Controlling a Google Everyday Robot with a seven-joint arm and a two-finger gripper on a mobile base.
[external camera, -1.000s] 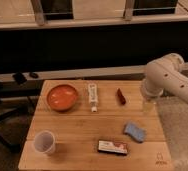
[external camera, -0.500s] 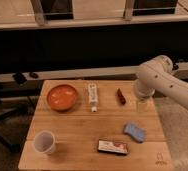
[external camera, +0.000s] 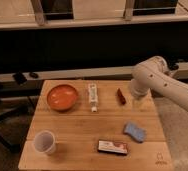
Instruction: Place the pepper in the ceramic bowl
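Now jaws (spread apart) hover just beside the pepper (external camera: pixel 121 96).

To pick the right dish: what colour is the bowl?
The bowl is orange, camera view; claw hangs right of pepper.
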